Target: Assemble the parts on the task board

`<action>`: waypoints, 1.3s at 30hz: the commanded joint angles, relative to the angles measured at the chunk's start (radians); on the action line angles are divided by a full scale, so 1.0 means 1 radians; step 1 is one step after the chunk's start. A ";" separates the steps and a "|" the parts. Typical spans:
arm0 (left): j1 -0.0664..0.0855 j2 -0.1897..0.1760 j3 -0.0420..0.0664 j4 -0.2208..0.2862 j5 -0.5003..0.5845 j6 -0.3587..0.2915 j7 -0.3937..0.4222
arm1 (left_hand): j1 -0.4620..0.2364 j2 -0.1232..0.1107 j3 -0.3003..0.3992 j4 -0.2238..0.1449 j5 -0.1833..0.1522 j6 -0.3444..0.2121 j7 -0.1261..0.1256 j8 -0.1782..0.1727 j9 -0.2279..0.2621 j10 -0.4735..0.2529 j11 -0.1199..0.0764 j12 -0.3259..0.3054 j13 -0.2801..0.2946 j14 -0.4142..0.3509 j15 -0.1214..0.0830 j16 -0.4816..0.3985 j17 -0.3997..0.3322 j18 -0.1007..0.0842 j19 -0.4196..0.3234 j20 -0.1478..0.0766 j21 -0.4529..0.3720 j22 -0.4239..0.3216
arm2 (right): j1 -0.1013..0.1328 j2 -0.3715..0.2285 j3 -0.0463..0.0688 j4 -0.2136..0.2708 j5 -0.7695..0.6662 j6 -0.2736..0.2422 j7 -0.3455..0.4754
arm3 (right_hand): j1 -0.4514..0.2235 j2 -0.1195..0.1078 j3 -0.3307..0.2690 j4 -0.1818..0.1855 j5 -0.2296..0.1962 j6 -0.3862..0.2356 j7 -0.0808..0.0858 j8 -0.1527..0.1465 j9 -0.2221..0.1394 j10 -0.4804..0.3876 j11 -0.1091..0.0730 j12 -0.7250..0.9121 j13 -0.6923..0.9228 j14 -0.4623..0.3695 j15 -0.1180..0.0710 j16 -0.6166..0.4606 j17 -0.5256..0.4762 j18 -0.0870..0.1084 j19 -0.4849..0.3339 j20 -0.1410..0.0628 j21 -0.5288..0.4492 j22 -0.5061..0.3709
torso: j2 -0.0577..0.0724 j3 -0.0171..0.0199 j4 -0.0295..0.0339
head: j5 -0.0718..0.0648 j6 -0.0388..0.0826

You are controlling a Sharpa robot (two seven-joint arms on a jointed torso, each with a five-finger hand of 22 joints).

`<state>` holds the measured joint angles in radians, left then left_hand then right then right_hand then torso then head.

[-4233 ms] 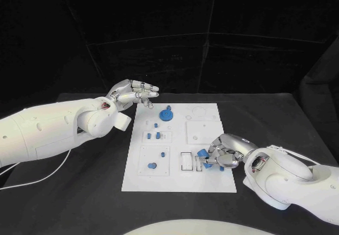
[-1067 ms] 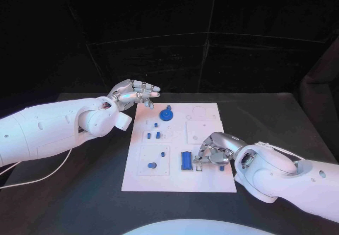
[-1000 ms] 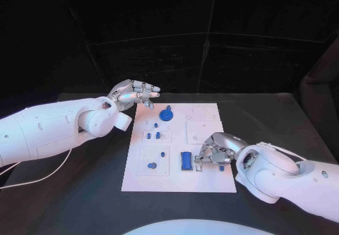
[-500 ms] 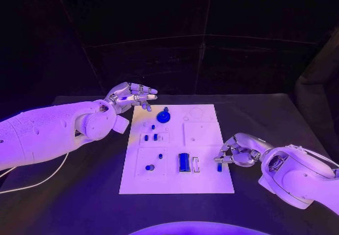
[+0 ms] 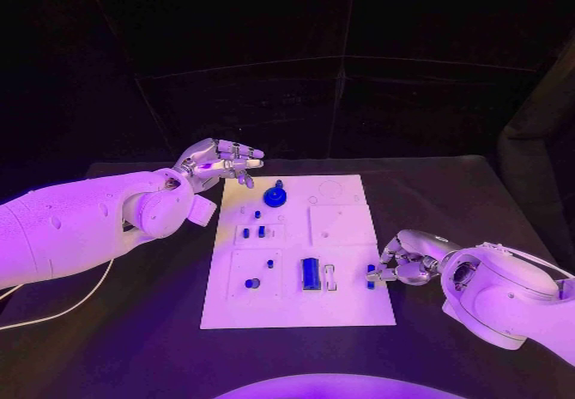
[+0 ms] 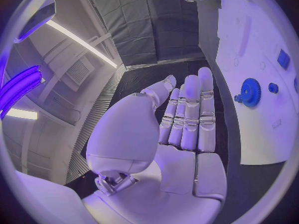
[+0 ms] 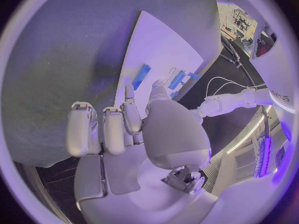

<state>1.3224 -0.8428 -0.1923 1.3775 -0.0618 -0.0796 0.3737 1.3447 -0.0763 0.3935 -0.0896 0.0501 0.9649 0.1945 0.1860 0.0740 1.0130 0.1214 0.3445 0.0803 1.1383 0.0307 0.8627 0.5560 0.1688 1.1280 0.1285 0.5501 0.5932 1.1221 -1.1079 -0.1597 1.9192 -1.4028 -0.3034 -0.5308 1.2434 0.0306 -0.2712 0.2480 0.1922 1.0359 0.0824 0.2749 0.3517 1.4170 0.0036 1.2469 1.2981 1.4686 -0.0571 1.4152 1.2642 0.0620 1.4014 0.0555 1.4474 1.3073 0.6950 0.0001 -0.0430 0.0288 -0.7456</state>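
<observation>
One white task board [image 5: 341,307] sat mid-table on the black table [image 5: 479,191], with dark curtains behind it. Blue parts on it: one gear [image 5: 274,197] near the far end, one long bar [image 5: 311,273] standing in a slot near the close end, plus a handful of little pegs, too small to count properly. Two hands were around. The left hand [image 5: 223,160] hovered off the board's far left corner, fingers loosely curled, holding nothing. The right hand [image 5: 405,260] sat at the board's right edge, fingertips above a small blue piece [image 5: 371,276], not touching it. Bare table lay along both sides.
</observation>
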 commanded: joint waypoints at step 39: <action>0.001 -0.008 0.001 0.006 0.002 0.016 0.005 | -0.004 0.007 -0.006 0.002 -0.002 -0.007 0.002 -0.004 -0.001 -0.005 0.000 0.004 -0.001 -0.003 0.003 -0.003 -0.001 0.013 -0.006 0.000 -0.005 -0.001 | -0.034 0.123 0.000 -0.052 -0.273 0.168 -0.131 | 0.256 0.041 0.107 -0.170 0.139 -0.013 0.001 -0.006 0.032 -0.020 -0.001 -0.017 -0.003 0.051 -0.005 0.019 0.034 -0.005 0.004 -0.003 0.000 0.026 | -0.001 -0.0008 0.0003 | 0.002 -0.006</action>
<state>1.3223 -0.8501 -0.1925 1.3815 -0.0618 -0.0756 0.3733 1.3447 -0.0764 0.3935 -0.0897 0.0501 0.9649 0.1945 0.1860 0.0740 1.0130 0.1214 0.3445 0.0806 1.1383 0.0306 0.8627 0.5561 0.1688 1.1280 0.1285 0.5501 0.5934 1.1017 -0.9850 -0.1476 1.8848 -1.6769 -0.1953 -0.6237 1.4410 0.0155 -0.1908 0.0916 0.3149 1.0285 0.0867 0.2751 0.4668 1.4022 0.0033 1.2332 1.3627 1.4657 -0.0579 1.4345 1.2980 0.0620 1.4048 0.0519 1.4474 1.3073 0.6939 -0.0010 -0.0424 0.0309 -0.7517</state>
